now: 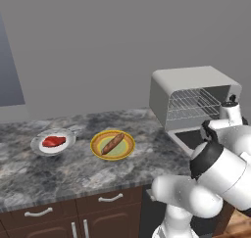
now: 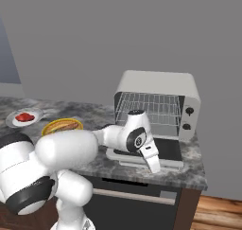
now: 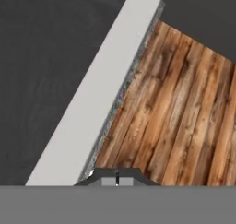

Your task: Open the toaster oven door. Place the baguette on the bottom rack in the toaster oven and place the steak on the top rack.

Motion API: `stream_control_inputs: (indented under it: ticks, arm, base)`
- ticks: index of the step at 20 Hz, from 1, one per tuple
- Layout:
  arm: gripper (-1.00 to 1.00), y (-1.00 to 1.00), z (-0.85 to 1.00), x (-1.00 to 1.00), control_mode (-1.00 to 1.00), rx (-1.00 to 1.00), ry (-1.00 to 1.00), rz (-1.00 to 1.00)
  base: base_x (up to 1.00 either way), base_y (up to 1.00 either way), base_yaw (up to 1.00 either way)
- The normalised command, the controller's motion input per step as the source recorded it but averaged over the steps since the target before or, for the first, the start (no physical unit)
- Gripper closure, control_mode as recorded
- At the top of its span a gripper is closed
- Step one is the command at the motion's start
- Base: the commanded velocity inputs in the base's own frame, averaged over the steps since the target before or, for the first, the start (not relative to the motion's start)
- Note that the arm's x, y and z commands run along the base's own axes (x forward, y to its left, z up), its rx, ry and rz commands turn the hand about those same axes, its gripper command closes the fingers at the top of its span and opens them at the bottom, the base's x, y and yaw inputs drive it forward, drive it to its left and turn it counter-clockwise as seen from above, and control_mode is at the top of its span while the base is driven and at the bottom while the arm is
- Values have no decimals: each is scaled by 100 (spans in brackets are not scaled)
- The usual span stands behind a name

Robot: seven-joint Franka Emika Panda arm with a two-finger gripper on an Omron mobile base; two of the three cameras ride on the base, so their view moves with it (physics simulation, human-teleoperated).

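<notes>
The toaster oven (image 1: pixel 196 80) (image 2: pixel 158 84) stands open at the counter's right end. Its door (image 1: pixel 187 135) (image 2: pixel 171 151) (image 3: pixel 94 98) lies flat, dark glass up. Inside, the top rack (image 1: pixel 193 97) (image 2: pixel 149 101) sits above the bottom rack (image 1: pixel 188 112) (image 2: pixel 158 122), and both are bare. My gripper (image 2: pixel 153 165) (image 3: pixel 117 178) hangs over the door's front edge, fingertips together with nothing seen between them. The baguette (image 1: pixel 112 143) (image 2: pixel 64 125) lies on a yellow-rimmed green plate (image 1: pixel 98 152). The steak (image 1: pixel 54 141) (image 2: pixel 24 117) rests on a white plate (image 1: pixel 40 148).
The dark marble counter (image 1: pixel 73 173) carries both plates to the left of the oven. Brown drawers (image 1: pixel 110 200) run below it. Wooden floor (image 3: pixel 184 108) shows past the counter's edge. My own arm (image 2: pixel 71 146) stretches across the counter front between plates and oven.
</notes>
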Motion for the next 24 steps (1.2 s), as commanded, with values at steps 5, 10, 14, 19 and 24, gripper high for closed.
stream_control_inputs:
  ticks: [5, 10, 14, 19, 24]
  arm:
    - [100, -45, -15, -82, -100, 3, 8, 0]
    - [100, -20, 81, -88, -100, 15, -3, 11]
    - [100, 0, 93, -48, -100, 11, -12, 19]
    - [100, 13, 68, -3, -100, 5, -24, 27]
    - [100, 8, 50, 1, -100, 7, -25, 27]
  base:
    - [0, 0, 0]
    - [0, 0, 0]
    - [0, 0, 0]
    - [0, 0, 0]
    - [0, 0, 0]
